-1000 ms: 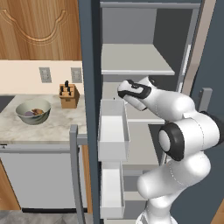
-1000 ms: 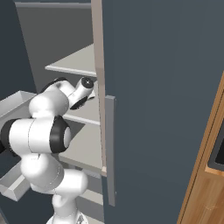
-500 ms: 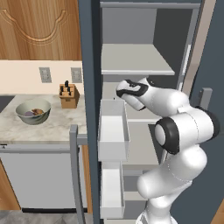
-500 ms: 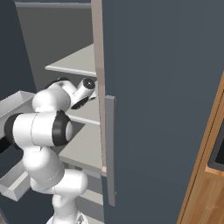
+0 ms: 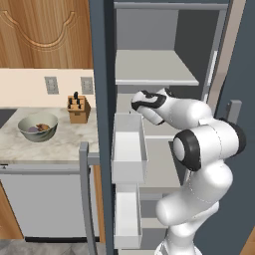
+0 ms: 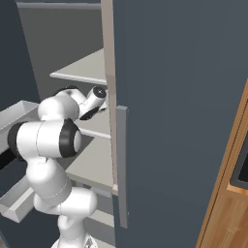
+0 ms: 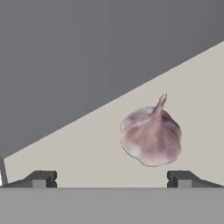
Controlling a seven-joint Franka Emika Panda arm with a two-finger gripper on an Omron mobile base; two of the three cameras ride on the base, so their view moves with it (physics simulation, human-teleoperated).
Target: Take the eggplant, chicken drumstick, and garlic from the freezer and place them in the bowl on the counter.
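Note:
The garlic [image 7: 151,136], a pale pink-purple bulb with its stem up, lies on a light grey shelf [image 7: 65,153] of the freezer [image 5: 102,74]. My gripper [image 7: 111,179] is open just short of it. The bulb sits ahead of the gap, closer to the right fingertip [image 7: 181,178], and touches neither. My white arm [image 5: 199,144] reaches into the open freezer at the middle shelf. On the counter [image 5: 62,144] to the left stands the grey-green bowl [image 5: 26,130]. The dark purple eggplant [image 5: 32,129] and the orange-brown chicken drumstick [image 5: 45,127] lie in it.
Two translucent white door bins [image 5: 128,154] [image 5: 127,214] hang on the open door just left of my arm. A knife block [image 5: 78,108] stands behind the bowl. The other dark freezer door [image 6: 184,97], with its grey bar handle [image 6: 121,164], stands right of the arm.
The arm has reached slightly further into the freezer and its elbow has drawn in a little. The jaws have stayed open.

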